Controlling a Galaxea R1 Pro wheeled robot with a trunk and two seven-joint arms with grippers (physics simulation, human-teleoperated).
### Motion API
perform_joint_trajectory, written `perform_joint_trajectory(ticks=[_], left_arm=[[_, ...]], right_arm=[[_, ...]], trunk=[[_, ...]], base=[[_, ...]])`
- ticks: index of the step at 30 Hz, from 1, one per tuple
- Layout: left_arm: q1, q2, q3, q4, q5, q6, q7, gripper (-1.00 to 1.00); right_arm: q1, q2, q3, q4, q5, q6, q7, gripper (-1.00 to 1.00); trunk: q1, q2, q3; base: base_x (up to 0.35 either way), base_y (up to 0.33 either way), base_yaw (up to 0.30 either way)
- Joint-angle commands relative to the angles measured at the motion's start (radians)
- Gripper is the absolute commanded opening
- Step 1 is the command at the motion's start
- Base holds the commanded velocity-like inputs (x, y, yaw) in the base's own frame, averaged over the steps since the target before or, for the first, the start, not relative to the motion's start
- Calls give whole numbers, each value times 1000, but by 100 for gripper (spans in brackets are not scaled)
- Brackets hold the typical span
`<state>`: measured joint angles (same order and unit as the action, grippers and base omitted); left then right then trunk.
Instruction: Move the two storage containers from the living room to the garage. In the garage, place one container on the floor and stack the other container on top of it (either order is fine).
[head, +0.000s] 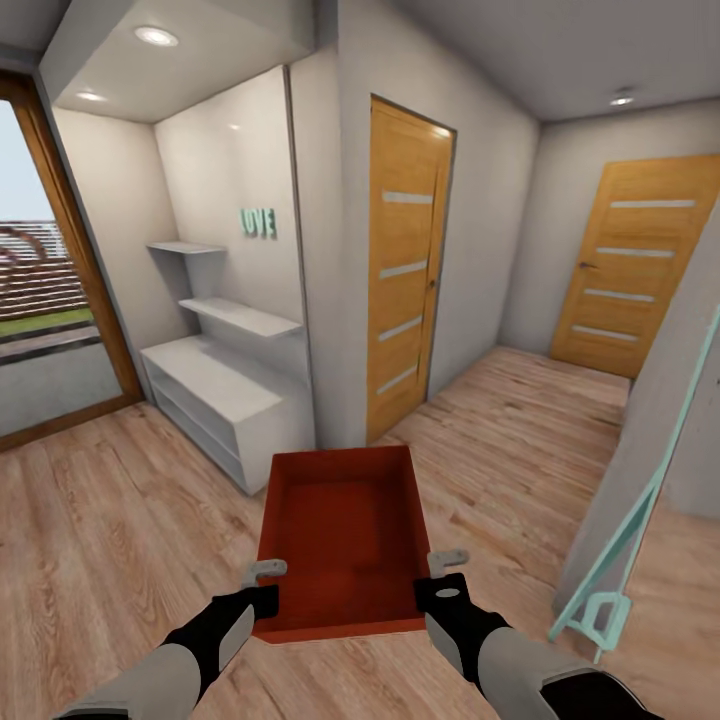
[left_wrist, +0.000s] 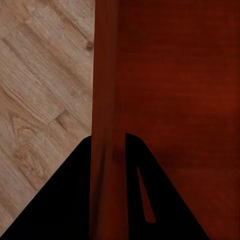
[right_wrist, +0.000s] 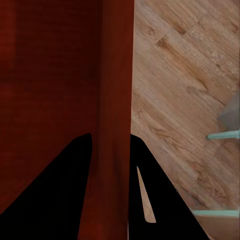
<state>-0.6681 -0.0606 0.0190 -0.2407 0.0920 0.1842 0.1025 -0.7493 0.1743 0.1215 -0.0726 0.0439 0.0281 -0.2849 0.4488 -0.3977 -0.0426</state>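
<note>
Hallway of a furnished home interior, simulator render.
The floor was light wood-plank flooring (head: 120, 500), and the walls were plain pale grey. Two orange-wood panel doors with pale horizontal strips (head: 405, 270) (head: 635, 265) closed off adjoining rooms. A white built-in shelving alcove (head: 225, 380) carried teal decorative letters (head: 258, 222) beneath round recessed ceiling lights (head: 155, 36); a tall wood-framed window (head: 45, 270) faced outdoors.

A red-orange rectangular storage container (head: 343, 535) with low straight walls and a flat bottom is hanging level above the light wood-plank floor (head: 110, 520) — open side facing up, nothing showing inside. Its long axis is pointing ahead, toward the orange-wood doors — its two side walls are sitting pinched between dark fingers.
</note>
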Motion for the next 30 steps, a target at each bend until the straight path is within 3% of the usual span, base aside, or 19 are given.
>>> perform_joint_trajectory(ticks=[1, 22, 30], left_arm=[[-1, 51, 13, -20, 12, 6, 8, -100], [-1, 51, 12, -20, 12, 6, 8, -100], [-1, 51, 12, -20, 12, 6, 8, -100]], right_arm=[[-1, 0, -13, 5, -6, 3, -12, -100], [-1, 0, -13, 4, -7, 3, -12, -100], [-1, 0, -14, 4, -11, 4, -13, -100]], trunk=[[1, -2, -2], [1, -2, -2], [1, -2, -2]], base=[[322, 0, 0], [322, 0, -1], [322, 0, -187]])
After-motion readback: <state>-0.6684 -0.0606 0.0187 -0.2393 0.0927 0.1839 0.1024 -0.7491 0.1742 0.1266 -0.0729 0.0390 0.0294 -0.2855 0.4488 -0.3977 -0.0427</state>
